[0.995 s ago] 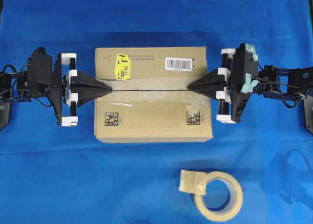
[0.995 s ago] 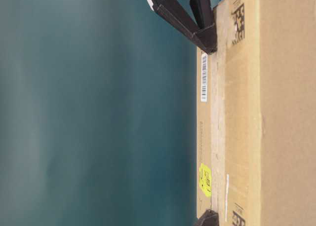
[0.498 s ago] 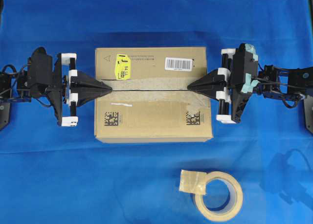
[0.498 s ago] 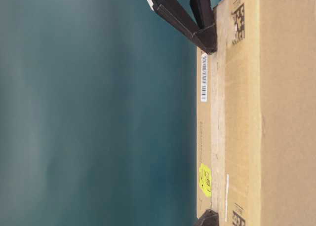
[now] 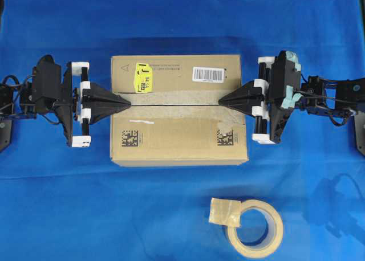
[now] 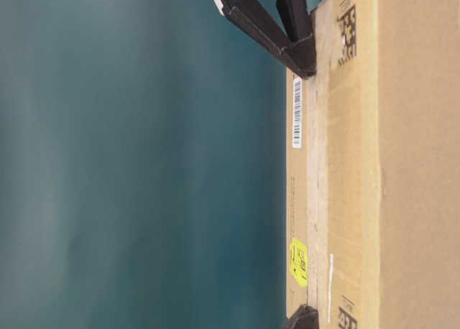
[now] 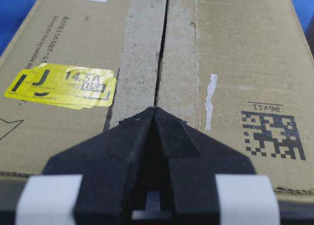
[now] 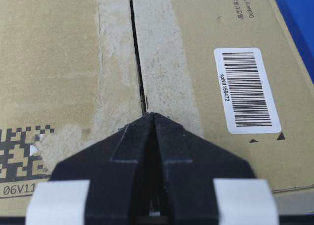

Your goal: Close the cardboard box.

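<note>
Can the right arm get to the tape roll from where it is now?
Probably yes. The right gripper is shut, holds nothing and rests at the cardboard box seam. The tape roll lies on bare cloth in front of the box, on that arm's side, with nothing between.

From my left wrist view, the yellow sticker [image 7: 64, 87] on the cardboard box [image 5: 178, 110] reads a large "J", then "14.3A" with "U54" in a small frame beneath it; the finer print on it is too small for me to read. Beside the black square code [image 7: 273, 135] on the other flap stands "06V11", upside down to me. A line of small print along the flap begins "Delivery this box", the rest unclear. From my right wrist view, the white barcode label [image 8: 247, 91] carries "spNt1156472" along its bars, and near the other square code [image 8: 22, 146] I read "06V11" again.
</note>
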### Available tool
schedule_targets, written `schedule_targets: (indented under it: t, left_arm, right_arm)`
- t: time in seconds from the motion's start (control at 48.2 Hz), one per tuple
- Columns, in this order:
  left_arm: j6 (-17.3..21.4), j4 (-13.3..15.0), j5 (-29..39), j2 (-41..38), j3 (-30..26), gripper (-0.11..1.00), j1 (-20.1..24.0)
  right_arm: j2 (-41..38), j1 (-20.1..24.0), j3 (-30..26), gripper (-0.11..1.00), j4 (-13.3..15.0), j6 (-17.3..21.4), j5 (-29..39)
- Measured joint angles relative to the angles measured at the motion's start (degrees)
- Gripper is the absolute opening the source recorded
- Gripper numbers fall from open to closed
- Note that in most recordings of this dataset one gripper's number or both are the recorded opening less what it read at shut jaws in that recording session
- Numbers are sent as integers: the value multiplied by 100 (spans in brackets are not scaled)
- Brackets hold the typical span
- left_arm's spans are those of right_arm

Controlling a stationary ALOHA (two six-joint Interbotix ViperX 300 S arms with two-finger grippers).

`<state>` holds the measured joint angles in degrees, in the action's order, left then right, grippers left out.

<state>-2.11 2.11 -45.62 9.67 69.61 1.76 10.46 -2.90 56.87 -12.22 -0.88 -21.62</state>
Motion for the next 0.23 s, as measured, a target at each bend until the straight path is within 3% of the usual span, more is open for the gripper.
schedule_targets:
  t: [0.228]
  left_arm:
    - [0, 0, 9, 0, 0, 0, 0]
  right_arm:
    - [0, 9, 0, 0, 0, 0, -9]
